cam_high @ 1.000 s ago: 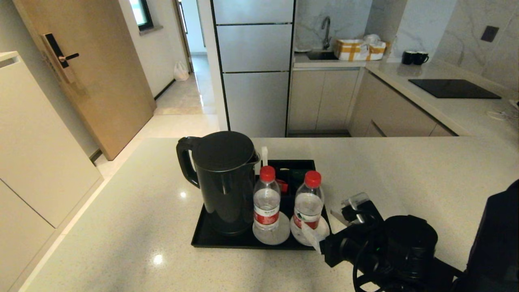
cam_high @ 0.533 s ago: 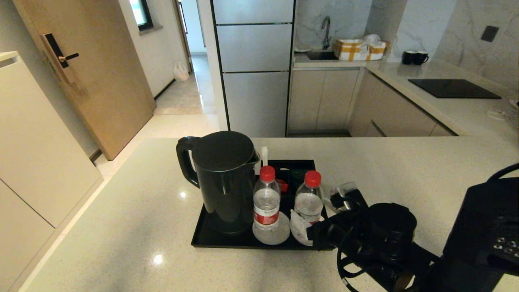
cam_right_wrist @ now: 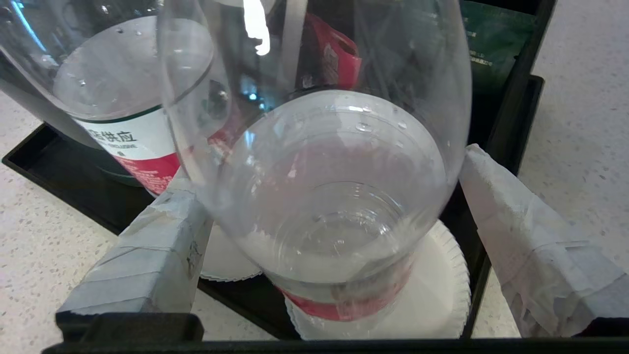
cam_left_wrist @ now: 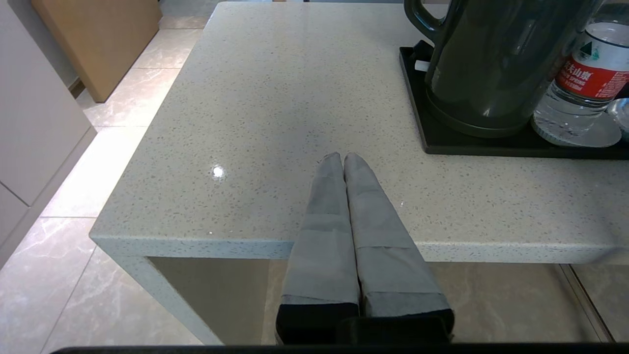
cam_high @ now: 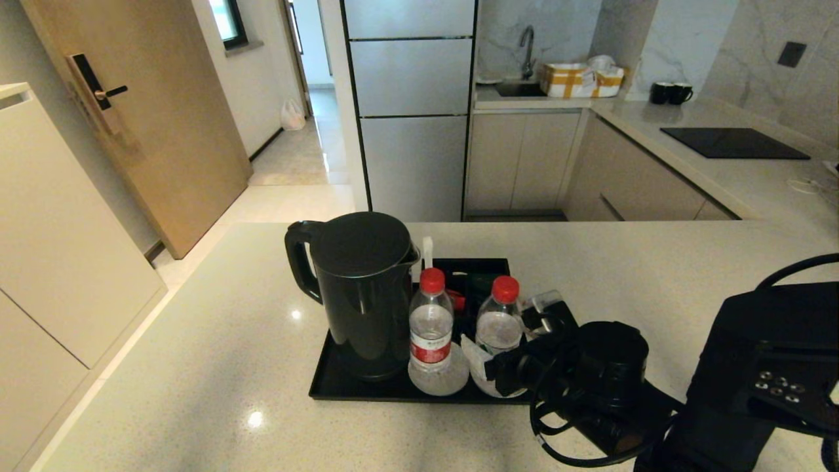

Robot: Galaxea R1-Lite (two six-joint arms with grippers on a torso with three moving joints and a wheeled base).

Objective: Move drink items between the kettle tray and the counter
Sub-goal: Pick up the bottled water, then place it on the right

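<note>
Where it stands upright, clear red-capped bottle (cam_high: 499,321), right gripper (cam_high: 508,347) spread around it

Home kitchen: sink (cam_high: 518,88), cooktop (cam_high: 733,143), fridge (cam_high: 411,111), stone counter (cam_high: 196,367).

left bottle (cam_right_wrist: 132,123) label: "EXCLUSIVE", Chinese "供应" | wrist-side label: "SPRING", Chinese characters
</note>
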